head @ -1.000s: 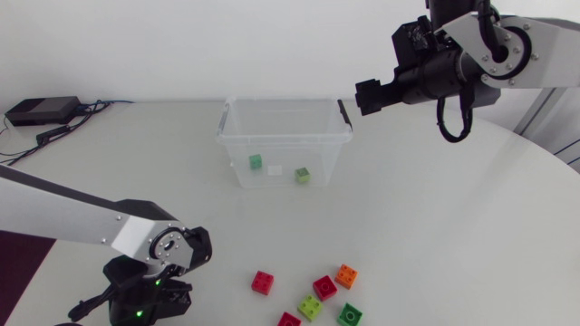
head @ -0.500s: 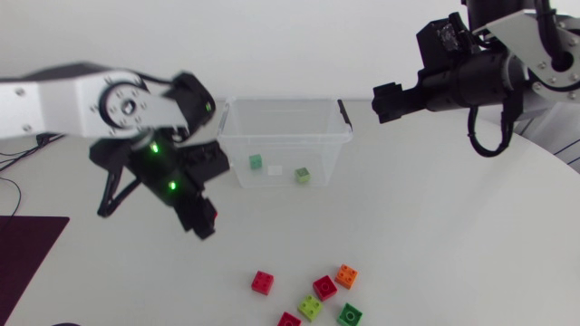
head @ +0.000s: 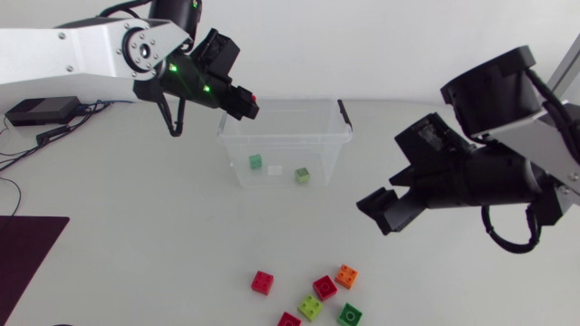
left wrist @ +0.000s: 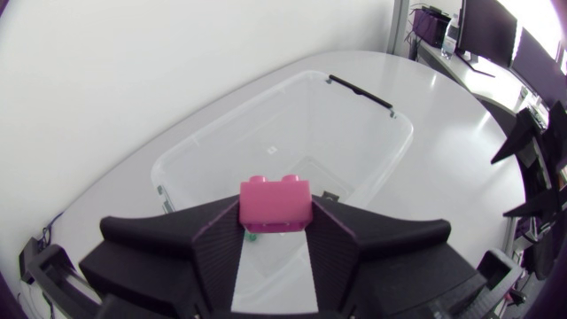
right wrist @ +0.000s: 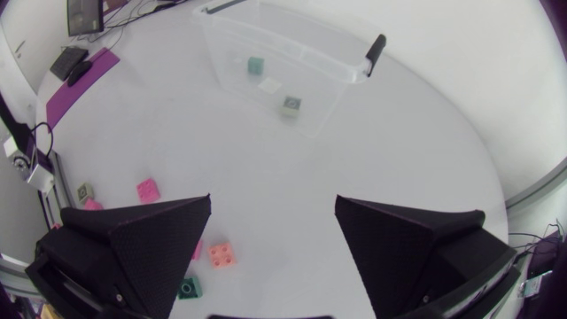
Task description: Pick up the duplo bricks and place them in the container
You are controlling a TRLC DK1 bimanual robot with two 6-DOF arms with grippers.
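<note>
My left gripper (head: 245,103) hangs over the back left rim of the clear container (head: 234,136), shut on a pink duplo brick (left wrist: 275,203); the left wrist view shows the brick pinched between both fingers above the open container (left wrist: 381,133). Inside lie a green brick (head: 256,161) and a lime one (head: 302,175). Several loose bricks sit near the table's front edge, among them a red brick (head: 263,282), an orange brick (head: 345,275) and a dark green brick (head: 350,314). My right gripper (head: 379,210) hovers open right of the middle, with nothing between its fingers (right wrist: 151,239).
A black box with cables (head: 41,110) lies at the back left of the table. The container has a black handle clip (head: 345,116) on its right end. White tabletop stretches between the container and the loose bricks.
My left arm rose from the table's front left and carried the pink brick up to the container's back left rim. My right arm swung from beside the container forward and down over the table.
</note>
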